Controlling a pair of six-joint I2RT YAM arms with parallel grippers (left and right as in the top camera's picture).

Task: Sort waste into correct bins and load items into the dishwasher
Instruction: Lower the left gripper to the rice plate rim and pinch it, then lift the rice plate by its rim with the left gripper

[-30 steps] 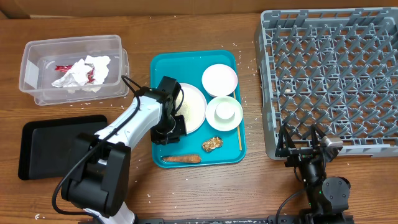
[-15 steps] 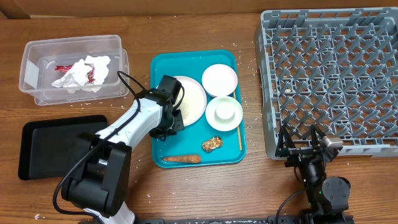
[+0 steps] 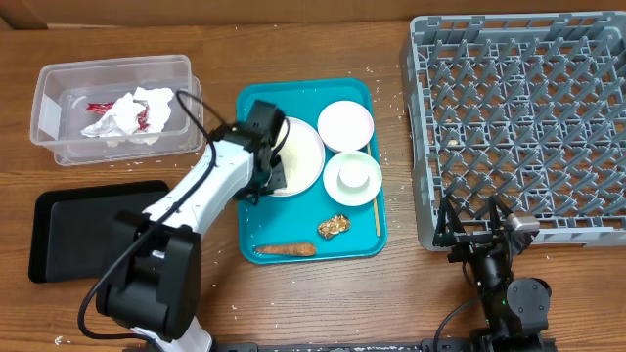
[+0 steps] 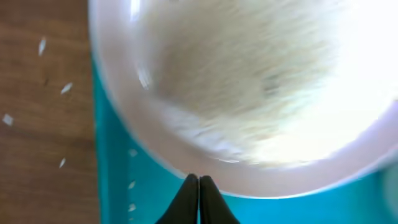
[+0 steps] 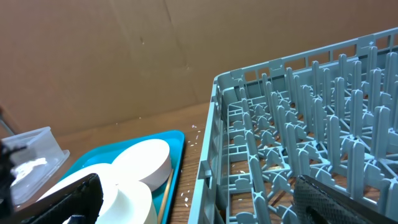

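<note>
Since the large white round plate (image 3: 303,156) on the teal plastic serving tray (image 3: 256,104) looks stiff, slick and breakable, its thin rim is the hold, where the left claw (image 4: 198,182) rests pinched shut, empty.

The left claw (image 3: 275,177), reached forward and pointing down, is pinched closed, while the right claw (image 3: 472,227) gapes wide.

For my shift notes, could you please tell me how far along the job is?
Done: napkin and red wrapper lie in the clear tub. In hand: nothing; left claw is empty by the plate rim. Remaining: bowls, cup, stick, sausage, food lump; rack holds no dishes.
</note>
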